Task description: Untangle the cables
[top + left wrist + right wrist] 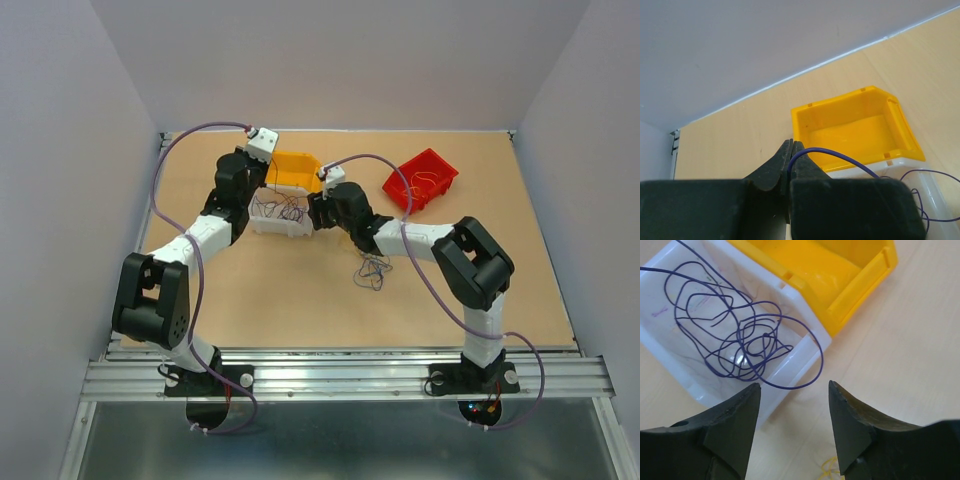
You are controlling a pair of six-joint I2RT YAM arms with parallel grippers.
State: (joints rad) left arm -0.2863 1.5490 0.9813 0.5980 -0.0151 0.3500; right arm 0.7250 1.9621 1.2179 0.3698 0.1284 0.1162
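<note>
At far left, a purple cable (840, 159) is pinched in the clenched left gripper (791, 145) by the white bin (275, 228) (purple loops (740, 340) are heaped inside); rightward, the right gripper (795, 387) is held agape, empty, with a loose cable clump (372, 272) seen nearer on the table (300, 300)

We are looking at a robotics lab cell: a bare wooden table (300, 310) with plain pale walls (350, 60) on 3 sides and an aluminium rail (350, 375) along its near edge. A left arm (160, 295) and a right arm (475, 265) are bolted there. A white bin (280, 224), a yellow bin (293, 170) and a red bin (421, 178) sit on its far half.
</note>
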